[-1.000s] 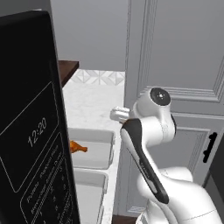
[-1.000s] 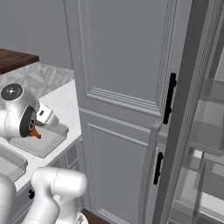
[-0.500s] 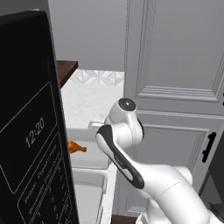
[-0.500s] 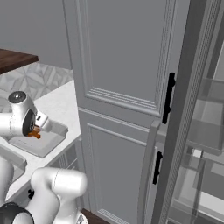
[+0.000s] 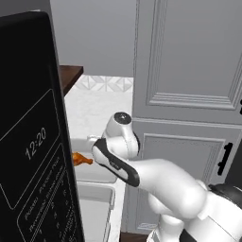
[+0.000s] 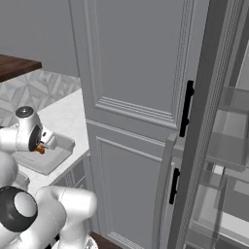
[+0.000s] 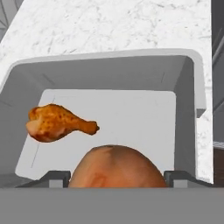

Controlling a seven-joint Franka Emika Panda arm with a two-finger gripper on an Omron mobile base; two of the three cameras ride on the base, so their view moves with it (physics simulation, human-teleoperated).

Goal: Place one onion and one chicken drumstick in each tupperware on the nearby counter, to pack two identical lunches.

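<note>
Here an onion (image 7: 114, 168) is being gripped in the tool (image 7: 114, 178) above a tupperware (image 7: 192, 78); a chicken drumstick (image 7: 54, 122) is lying below-left on the worktop (image 7: 109, 26) container.

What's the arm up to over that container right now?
The arm is holding an onion between its fingers, poised just above a tupperware on the white marble counter. A chicken drumstick already lies inside that container, towards one side. The onion has not been let go yet, so this lunch is one release away from having both items. The second tupperware sits nearer the base.
</note>
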